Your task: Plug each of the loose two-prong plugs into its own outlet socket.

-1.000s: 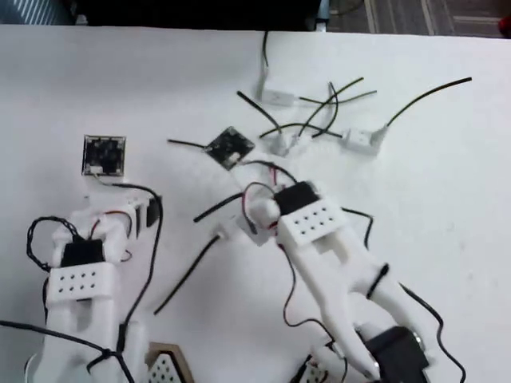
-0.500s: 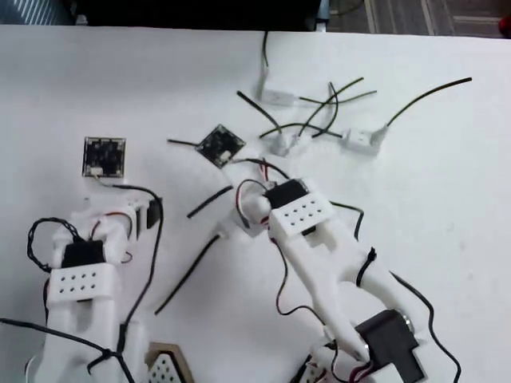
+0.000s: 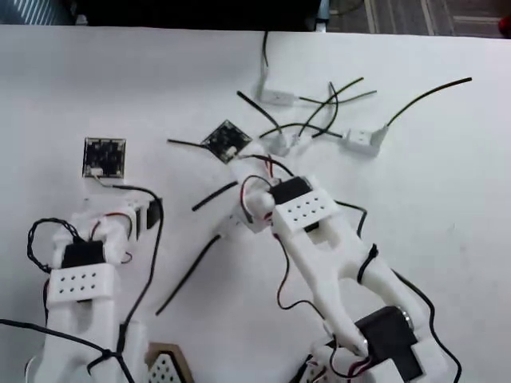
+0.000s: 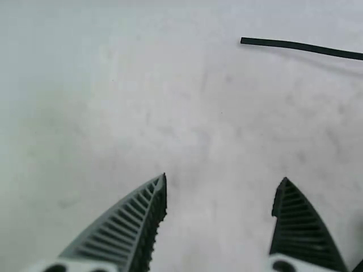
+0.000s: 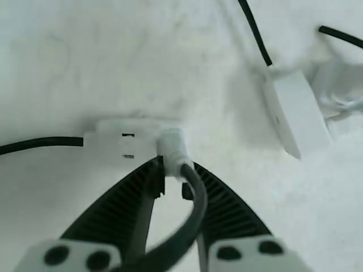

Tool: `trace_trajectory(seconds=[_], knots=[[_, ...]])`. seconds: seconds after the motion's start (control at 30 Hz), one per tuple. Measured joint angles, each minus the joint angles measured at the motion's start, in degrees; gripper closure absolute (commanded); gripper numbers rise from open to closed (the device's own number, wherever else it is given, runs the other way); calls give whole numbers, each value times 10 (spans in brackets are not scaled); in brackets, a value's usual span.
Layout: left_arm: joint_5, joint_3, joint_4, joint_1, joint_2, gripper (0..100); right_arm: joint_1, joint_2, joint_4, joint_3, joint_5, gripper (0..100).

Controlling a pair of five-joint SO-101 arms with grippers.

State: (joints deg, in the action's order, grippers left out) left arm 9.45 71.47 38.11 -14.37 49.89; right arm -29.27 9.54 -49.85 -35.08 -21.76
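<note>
Right wrist view: the right pincer (image 5: 173,184) is seen closed on a white plug (image 5: 171,148), and the plug's black cord (image 5: 193,209) loops back between the fingers. The plug's front end is pressed against a white socket block (image 5: 116,144) that lies flat on the table (image 5: 85,56). Two small slots are seen on the block just beside the plug; whether the prongs are seated cannot be told. A second white block (image 5: 292,110) lies near, apart from the first.

From the high view, this pincer is placed near the middle of the table, with a dark square piece (image 3: 225,140) just beyond it and tangled cords (image 3: 319,112) farther off.

The left pincer (image 4: 223,181) is held open over bare table, nothing between its fingers, with a loose cord end (image 4: 295,48) well beyond. Another dark square (image 3: 104,155) is seen past the left arm (image 3: 80,271).
</note>
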Motion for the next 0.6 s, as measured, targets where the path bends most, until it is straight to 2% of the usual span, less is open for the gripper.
trace_trajectory(seconds=[0.23,0.6], knots=[[0,0,0,0,0,707,2,-40,2,17,11,981],[0,0,0,0,0,707,1,-53,-59,27,64,981]])
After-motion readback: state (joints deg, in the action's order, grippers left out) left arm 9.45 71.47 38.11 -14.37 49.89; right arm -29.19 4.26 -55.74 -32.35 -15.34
